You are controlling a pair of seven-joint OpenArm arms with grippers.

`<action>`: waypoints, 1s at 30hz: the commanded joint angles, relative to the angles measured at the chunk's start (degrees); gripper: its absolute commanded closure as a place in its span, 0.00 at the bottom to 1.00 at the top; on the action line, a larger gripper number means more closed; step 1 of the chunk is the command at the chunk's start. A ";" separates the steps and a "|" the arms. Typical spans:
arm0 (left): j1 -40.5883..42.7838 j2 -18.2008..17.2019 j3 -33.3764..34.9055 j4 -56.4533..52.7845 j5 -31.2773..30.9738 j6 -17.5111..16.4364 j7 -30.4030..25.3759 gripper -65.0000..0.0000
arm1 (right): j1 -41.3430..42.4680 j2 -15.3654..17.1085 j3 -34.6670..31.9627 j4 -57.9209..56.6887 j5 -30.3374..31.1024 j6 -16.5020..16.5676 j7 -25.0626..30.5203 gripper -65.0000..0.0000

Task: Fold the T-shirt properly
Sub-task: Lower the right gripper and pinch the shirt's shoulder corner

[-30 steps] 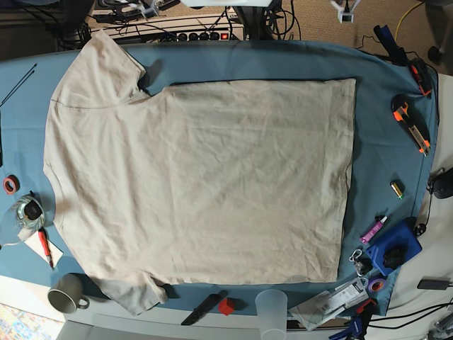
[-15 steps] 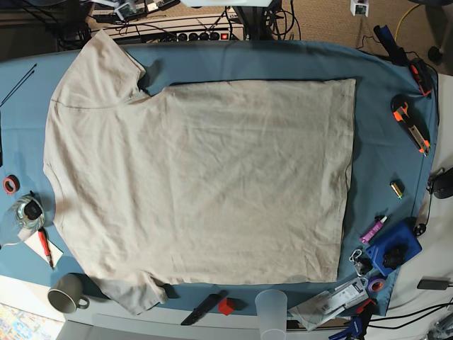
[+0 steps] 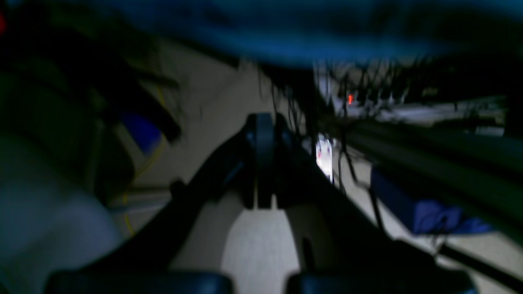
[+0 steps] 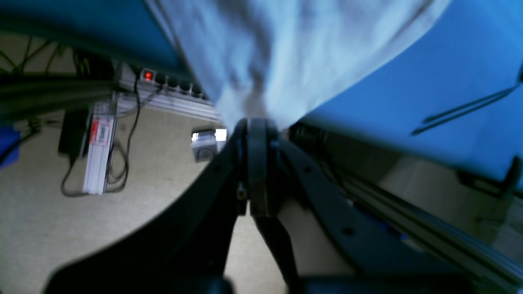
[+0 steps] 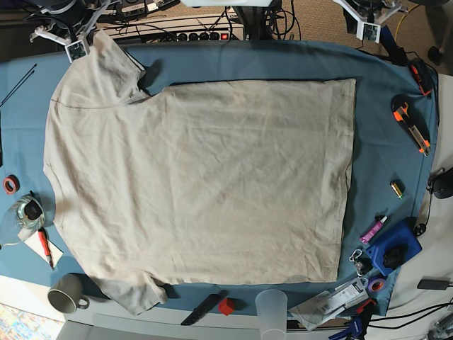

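Beige T-shirt (image 5: 198,180) flat; right tool (image 4: 256,122) closed at sleeve edge, left tool (image 3: 263,122) closed, off-table.

No text, brand, number or sign can be read anywhere here. The white box (image 4: 98,153) on the floor below the power strip (image 4: 171,83) carries a red-and-white label, but its print is too blurred to make out. On the table, the packet (image 5: 333,301) at the front edge right of the clear plastic cup (image 5: 272,309) has dark printing that is too small to read. The left wrist view is dark and smeared, nothing legible.
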 commanded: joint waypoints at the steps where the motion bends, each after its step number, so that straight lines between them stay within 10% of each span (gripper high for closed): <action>1: 0.94 -0.15 -0.22 1.99 0.07 0.04 -0.90 1.00 | -0.74 0.35 0.81 0.74 -0.39 -0.09 0.96 1.00; 13: 0.66 -0.15 -0.22 4.37 0.07 0.02 -0.90 1.00 | -0.74 0.33 0.90 0.74 -7.52 -0.11 2.36 1.00; 18: 0.66 -0.15 -0.22 4.37 0.07 0.00 -0.90 1.00 | -0.74 -1.14 0.90 0.74 -10.71 -1.66 1.57 0.54; 22: 0.66 -0.15 -0.20 4.37 0.07 0.02 -0.87 1.00 | 1.01 -4.46 0.90 0.74 -15.32 -9.01 -0.66 0.53; 30: 0.68 -0.15 -0.20 4.37 0.07 0.00 -0.87 1.00 | 8.61 -5.42 1.03 0.74 -11.87 -6.49 0.48 0.53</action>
